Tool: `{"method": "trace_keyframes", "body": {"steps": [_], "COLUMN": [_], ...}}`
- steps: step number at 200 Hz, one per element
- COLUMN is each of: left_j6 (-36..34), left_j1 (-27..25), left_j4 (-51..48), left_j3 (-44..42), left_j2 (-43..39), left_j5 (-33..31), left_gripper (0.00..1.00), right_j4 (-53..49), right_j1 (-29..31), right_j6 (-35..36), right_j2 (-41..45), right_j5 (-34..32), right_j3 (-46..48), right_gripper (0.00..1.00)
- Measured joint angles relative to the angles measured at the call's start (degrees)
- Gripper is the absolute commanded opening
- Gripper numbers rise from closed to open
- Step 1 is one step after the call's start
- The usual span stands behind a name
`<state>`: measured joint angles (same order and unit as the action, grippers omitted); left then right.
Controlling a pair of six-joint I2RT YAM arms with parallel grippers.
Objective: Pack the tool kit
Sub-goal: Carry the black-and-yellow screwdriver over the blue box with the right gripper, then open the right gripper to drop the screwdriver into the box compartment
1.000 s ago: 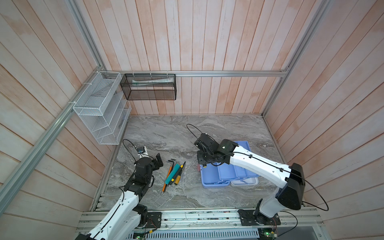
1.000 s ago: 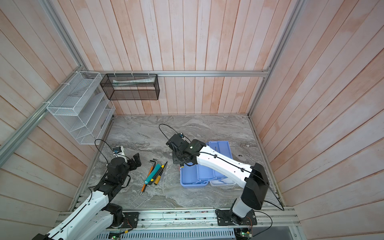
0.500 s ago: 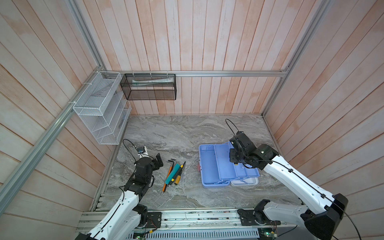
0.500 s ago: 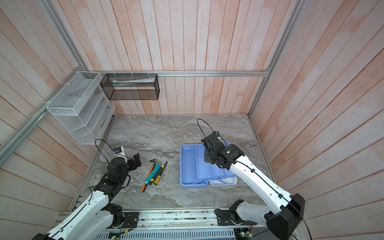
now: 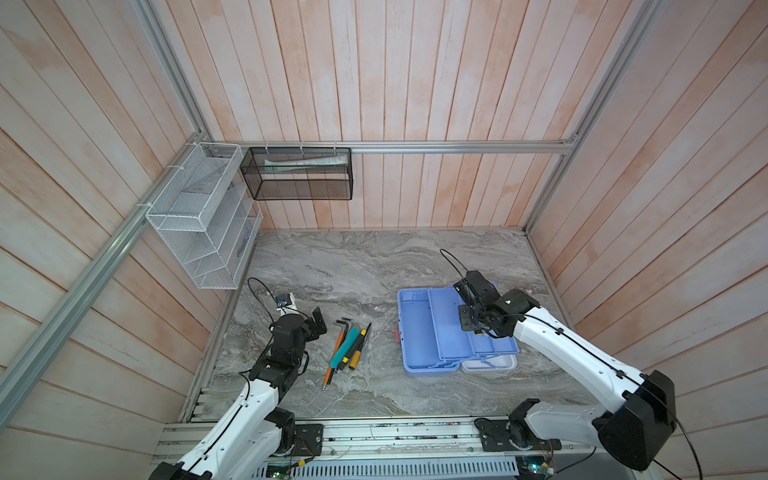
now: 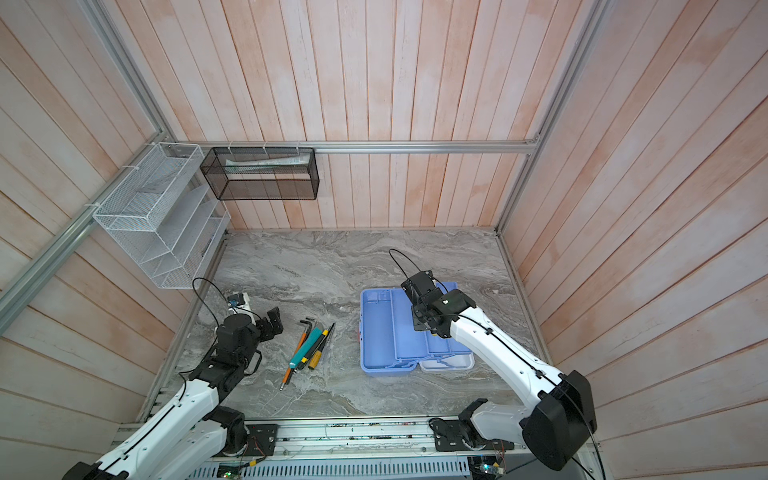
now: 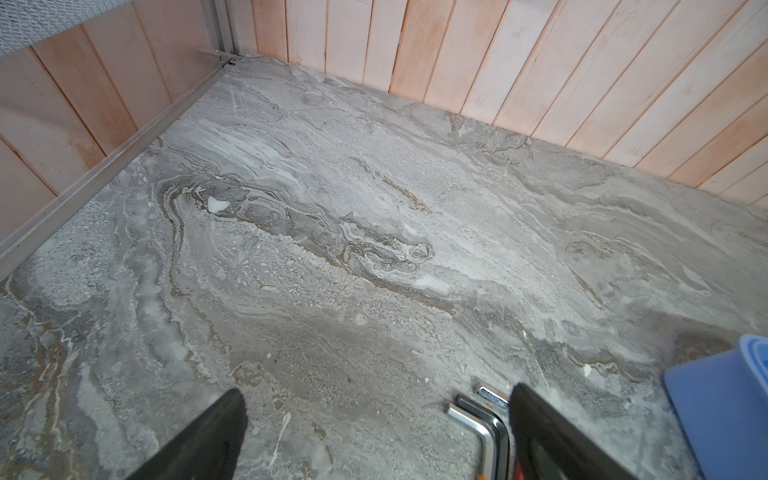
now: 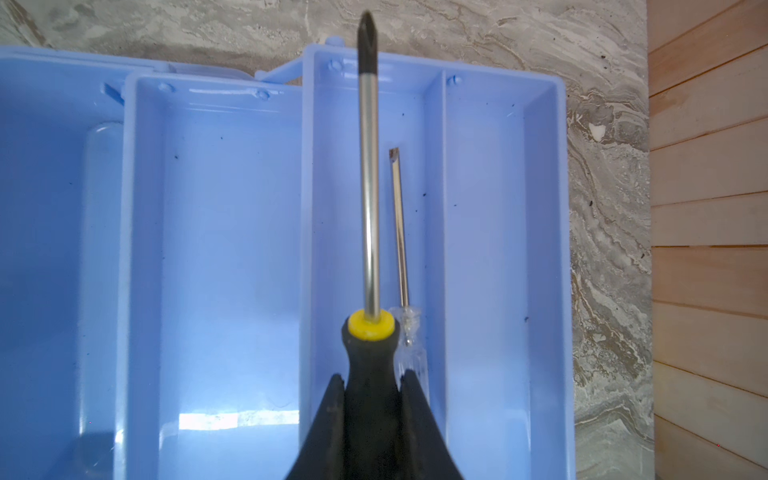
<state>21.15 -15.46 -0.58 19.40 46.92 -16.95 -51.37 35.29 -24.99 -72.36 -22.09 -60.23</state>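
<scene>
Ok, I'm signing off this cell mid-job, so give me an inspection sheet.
Surface: grey marbled tabletop, no spills seen.
Job's things: blue case open; clear-handled screwdriver in a tray compartment; teal tool, orange stick, hex keys bunched on the tabletop.
Clutter: nothing seen.
Grippers: left gripper open beside the hex keys; right gripper shut on black-and-yellow screwdriver above the tray.
Cables: left wrist cable and right wrist cable loop free.
Surroundings: plank walls, white mesh rack, black mesh basket.

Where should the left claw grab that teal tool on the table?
Take the teal tool mid-length, from straight above. It lies flat and slanted, with the orange stick and a screwdriver close along its sides, so the open left claw should straddle it crosswise.
</scene>
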Motion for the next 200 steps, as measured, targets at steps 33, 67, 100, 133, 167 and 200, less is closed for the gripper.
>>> {"method": "trace_keyframes", "body": {"steps": [33, 67, 100, 133, 167, 200], "left_j6": [0.0, 0.0, 0.0, 0.0, 0.0, 0.0], "left_j1": [0.0, 0.04, 0.04, 0.04, 0.07, 0.07], "left_j4": [0.0, 0.0, 0.0, 0.0, 0.0, 0.0], "left_j3": [0.0, 0.0, 0.0, 0.0, 0.0, 0.0], "left_j2": [0.0, 0.0, 0.0, 0.0, 0.0, -0.02], "left_j5": [0.0, 0.02, 0.0, 0.0, 0.02, 0.0], "left_gripper": [1.0, 1.0, 1.0, 1.0, 1.0, 1.0], "right_j4": [1.18, 2.36, 1.51, -1.55, -4.39, -3.1], "right_j1": [-0.76, -0.85, -1.05, -1.05, 0.04, 7.02], "right_j6": [1.09, 1.27, 1.44, 1.03, -0.15, -4.28], "right_j2": [-0.02, -0.7, -2.6, -3.39, -5.29, -6.71], "right_j5": [0.59, 2.51, 2.54, 1.97, 1.6, 1.53], "right_j3": [1.38, 1.55, 0.85, -2.91, -10.75, -15.19], "right_gripper": [0.0, 0.16, 0.29, 0.34, 0.35, 0.36]}}
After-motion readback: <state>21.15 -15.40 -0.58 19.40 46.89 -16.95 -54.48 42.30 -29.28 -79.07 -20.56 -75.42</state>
